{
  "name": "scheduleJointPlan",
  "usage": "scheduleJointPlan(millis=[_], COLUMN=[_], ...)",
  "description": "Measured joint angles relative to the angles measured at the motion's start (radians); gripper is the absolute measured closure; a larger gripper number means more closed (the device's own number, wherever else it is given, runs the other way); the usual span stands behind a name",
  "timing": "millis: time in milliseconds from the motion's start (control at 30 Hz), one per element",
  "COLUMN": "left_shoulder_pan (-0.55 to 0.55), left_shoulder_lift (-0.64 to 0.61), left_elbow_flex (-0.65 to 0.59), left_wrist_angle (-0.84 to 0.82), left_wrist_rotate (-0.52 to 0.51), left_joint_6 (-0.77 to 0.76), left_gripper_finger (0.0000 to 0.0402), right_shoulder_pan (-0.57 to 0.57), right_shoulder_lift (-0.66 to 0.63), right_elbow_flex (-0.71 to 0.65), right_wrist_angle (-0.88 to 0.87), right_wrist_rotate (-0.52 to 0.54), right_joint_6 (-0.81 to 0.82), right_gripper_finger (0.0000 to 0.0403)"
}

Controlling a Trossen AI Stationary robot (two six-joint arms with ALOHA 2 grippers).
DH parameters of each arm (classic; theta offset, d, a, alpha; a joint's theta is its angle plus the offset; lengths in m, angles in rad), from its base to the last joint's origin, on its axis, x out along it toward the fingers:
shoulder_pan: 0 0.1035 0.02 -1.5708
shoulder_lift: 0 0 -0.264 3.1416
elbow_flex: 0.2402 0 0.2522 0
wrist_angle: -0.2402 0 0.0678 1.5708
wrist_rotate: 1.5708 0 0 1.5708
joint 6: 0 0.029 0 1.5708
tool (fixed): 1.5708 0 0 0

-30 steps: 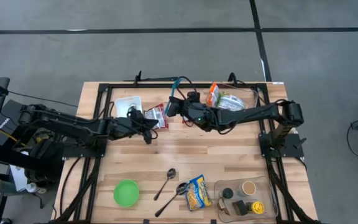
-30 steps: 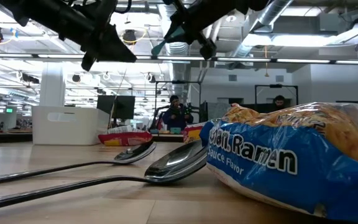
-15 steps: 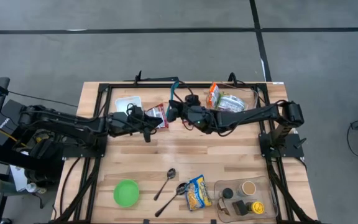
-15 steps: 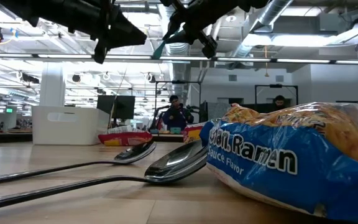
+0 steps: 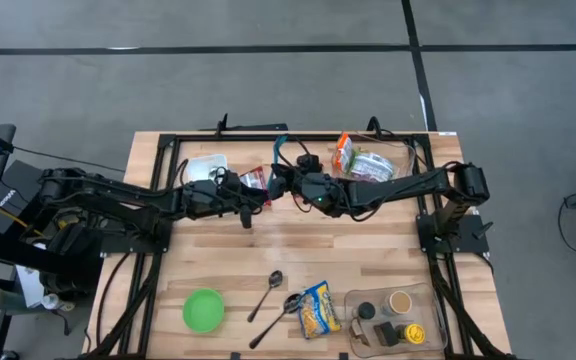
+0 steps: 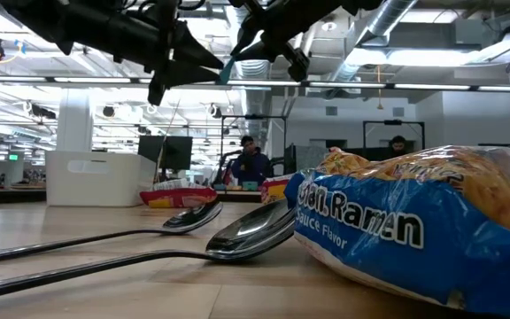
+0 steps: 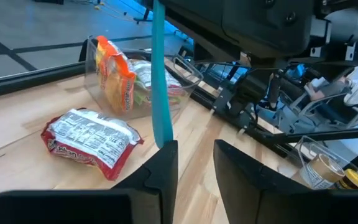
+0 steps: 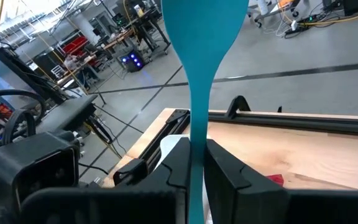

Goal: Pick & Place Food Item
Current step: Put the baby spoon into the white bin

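Teal utensil (image 8: 201,74) in right claw (image 8: 194,163), ends cropped.

A robotics lab in a large open industrial hall: the wooden table (image 5: 368,250) stands on a bare grey concrete floor (image 5: 268,80), exposed ducts (image 6: 397,18) and strip lights run overhead, and beyond the arms 2 people (image 6: 253,164) sit among workbenches and monitors (image 6: 162,149).

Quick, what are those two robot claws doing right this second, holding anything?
Left gripper: jaws open, holding nothing.
Right gripper: jaws shut on the teal spatula.
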Motion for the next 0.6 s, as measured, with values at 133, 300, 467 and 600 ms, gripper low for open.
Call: scheduleJointPlan(millis=[133,300,467,600], left_shoulder_pan=[0.012,0.028,0.028,0.027], left_shoulder_lift=[0.025,0.035,0.035,0.032], left_elbow_flex=[0.0,0.0,0.0,0.001], left_wrist_angle=[0.034,0.042,0.036,-0.009], left_wrist_rotate=[0.001,0.008,0.009,0.016], left_joint_6=[0.0,0.0,0.0,0.0], left_gripper_finger=[0.0297,0.0291,0.0283,0.0273], right_shoulder_pan=[0.003,0.006,0.006,0.007], right_shoulder_lift=[0.0,-0.001,-0.001,-0.001], right_elbow_flex=[0.0,0.0,0.0,-0.001], right_wrist_angle=[-0.003,-0.019,-0.032,-0.039], right_wrist_rotate=[0.002,0.008,0.004,0.002], right_joint_6=[-0.001,-0.002,0.0,0.002], right_gripper_finger=[0.0381,0.0382,0.0382,0.0383])
